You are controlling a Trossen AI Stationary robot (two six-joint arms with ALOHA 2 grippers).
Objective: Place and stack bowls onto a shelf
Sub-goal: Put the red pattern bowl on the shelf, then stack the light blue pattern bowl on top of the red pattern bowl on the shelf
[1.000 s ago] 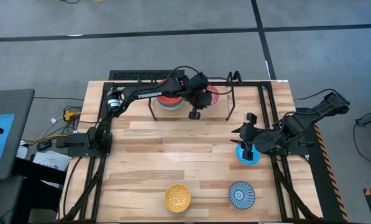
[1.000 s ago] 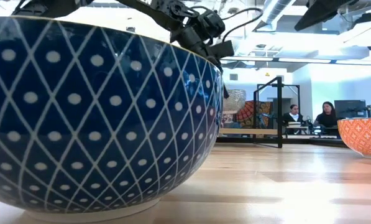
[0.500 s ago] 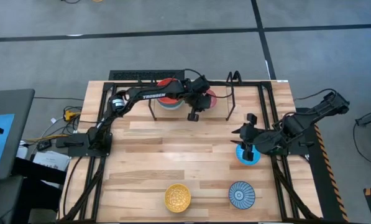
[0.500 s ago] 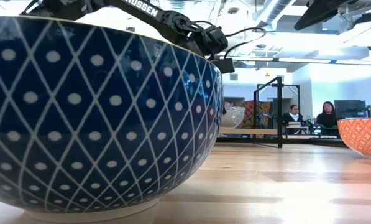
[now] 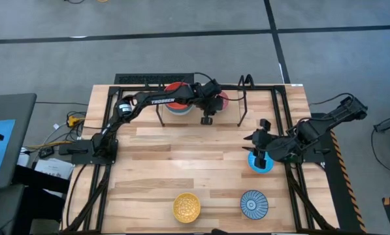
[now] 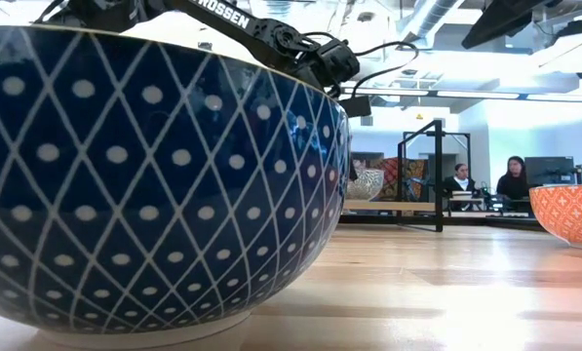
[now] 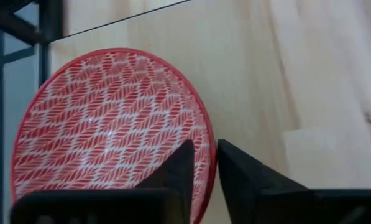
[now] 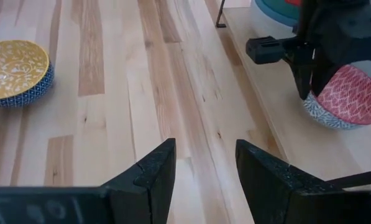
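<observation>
Left gripper [image 5: 208,111]: high view, over the shelf [image 5: 247,114] at the table's far edge, at the red-pink patterned bowl [image 5: 222,100]; a red bowl [image 5: 176,88] stacked in a light blue one sits beside it under the arm. Right gripper [image 5: 260,156]: above the plain blue bowl [image 5: 260,164] near the right edge. Yellow patterned bowl [image 5: 187,206] and blue-white patterned bowl [image 5: 253,203]: near edge, well apart.

Low view: blue-white patterned bowl fills the foreground; left arm reaches down behind it toward the shelf.

Left wrist view: fingers [image 7: 184,163] opening at the red-pink bowl's rim, one inside, one outside.

Right wrist view: right fingers [image 8: 154,168] spread, nothing between them; left gripper on the red-pink bowl, which has a patterned outside and sits on the shelf board.
</observation>
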